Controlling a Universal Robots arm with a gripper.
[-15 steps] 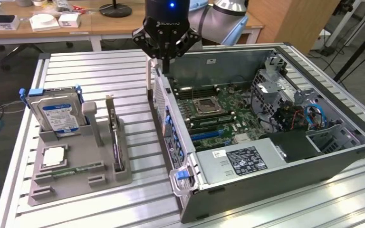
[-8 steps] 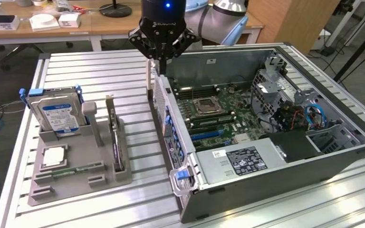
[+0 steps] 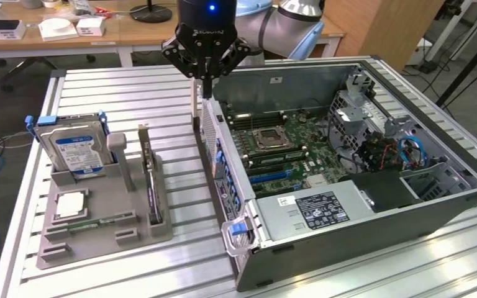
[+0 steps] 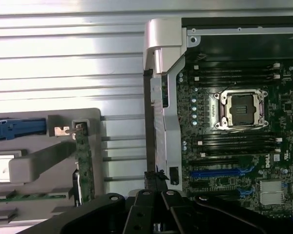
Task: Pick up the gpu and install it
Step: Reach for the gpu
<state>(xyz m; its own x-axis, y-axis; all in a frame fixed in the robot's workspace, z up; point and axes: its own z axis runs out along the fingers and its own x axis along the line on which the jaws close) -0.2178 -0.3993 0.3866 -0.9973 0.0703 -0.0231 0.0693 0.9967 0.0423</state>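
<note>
Pincer (image 3: 207, 87) shut, empty, above case (image 3: 387, 214) edge, gpu (image 3: 149, 180) off to its side in tray (image 3: 97, 239) (pickup and install both pending).

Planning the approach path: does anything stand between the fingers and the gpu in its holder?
Nothing visible does. The shut gripper hangs over the case wall; only table slats lie between it and the gpu.

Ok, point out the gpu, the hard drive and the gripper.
gpu (image 3: 151, 189), exterior view, on the dark board.
hard drive (image 3: 77, 152), exterior view, on the blue label.
gripper (image 3: 207, 93), exterior view, between the fingertips.
</note>
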